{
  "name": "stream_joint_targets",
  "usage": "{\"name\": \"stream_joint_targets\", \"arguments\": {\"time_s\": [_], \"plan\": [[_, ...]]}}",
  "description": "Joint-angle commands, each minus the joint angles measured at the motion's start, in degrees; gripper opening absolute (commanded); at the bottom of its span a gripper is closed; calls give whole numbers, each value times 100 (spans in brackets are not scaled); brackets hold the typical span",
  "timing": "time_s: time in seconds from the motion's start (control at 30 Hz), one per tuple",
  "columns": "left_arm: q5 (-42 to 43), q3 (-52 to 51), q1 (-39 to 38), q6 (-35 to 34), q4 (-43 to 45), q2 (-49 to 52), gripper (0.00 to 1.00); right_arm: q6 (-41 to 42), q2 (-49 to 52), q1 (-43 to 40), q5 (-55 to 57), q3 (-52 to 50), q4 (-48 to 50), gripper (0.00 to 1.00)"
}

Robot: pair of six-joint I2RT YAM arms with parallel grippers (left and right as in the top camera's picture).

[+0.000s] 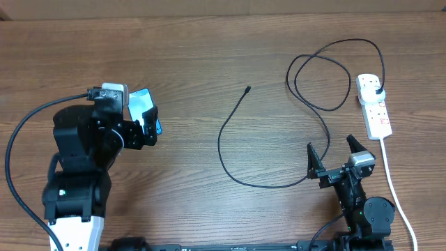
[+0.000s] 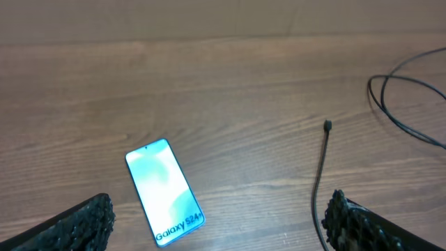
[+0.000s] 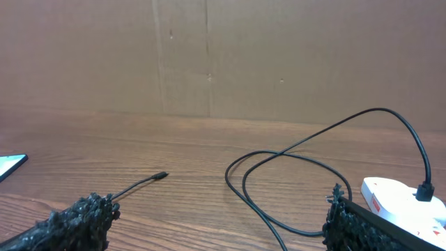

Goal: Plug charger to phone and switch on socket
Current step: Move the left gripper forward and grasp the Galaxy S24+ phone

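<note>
**Both claws released, charger not yet joined to phone**

Your left gripper [image 1: 148, 125] stood fully open and held nothing. In the overhead view it hung directly over the phone [image 1: 141, 103], which lay flat on the wooden table [image 1: 209, 42] at the left side, screen up. From the left wrist camera you could see the phone [image 2: 164, 189] between the two black fingers [image 2: 83, 223], but whether they touched it I cannot tell.

Your right gripper [image 1: 330, 143] was also released, with the jaws spread wide and empty, low on the right side of the table.

The charger [image 1: 223, 150] lay loose on the table between the two arms. Its small connector tip [image 1: 248, 88] rested near the middle of the table, well apart from the phone and pointing away from you. From there the cable ran in a wide curve toward the right gripper, passed close by its inner finger, and made loops further back. The white plug [image 1: 378, 91] sat in an outlet at the far end of the socket [image 1: 376, 111].

The socket lay at the right edge, just beside the right gripper, and its white cord [image 1: 394, 188] ran toward you. The position of the switches was too small to read.
</note>
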Motion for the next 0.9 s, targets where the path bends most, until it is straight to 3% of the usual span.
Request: {"name": "stream_joint_targets", "arguments": {"time_s": [0.0,0.27,0.57,0.87], "plan": [[90,396,-37,-50,-260,177,99,20,-57,44,17,-61,31,100],[92,1178,-37,-31,-1217,826,100,20,-57,44,17,-61,31,100],[275,3021,-37,-35,-3191,2334,99,20,-57,44,17,-61,31,100],[385,3110,-35,-59,-2887,3333,100,20,-57,44,17,-61,31,100]]}}
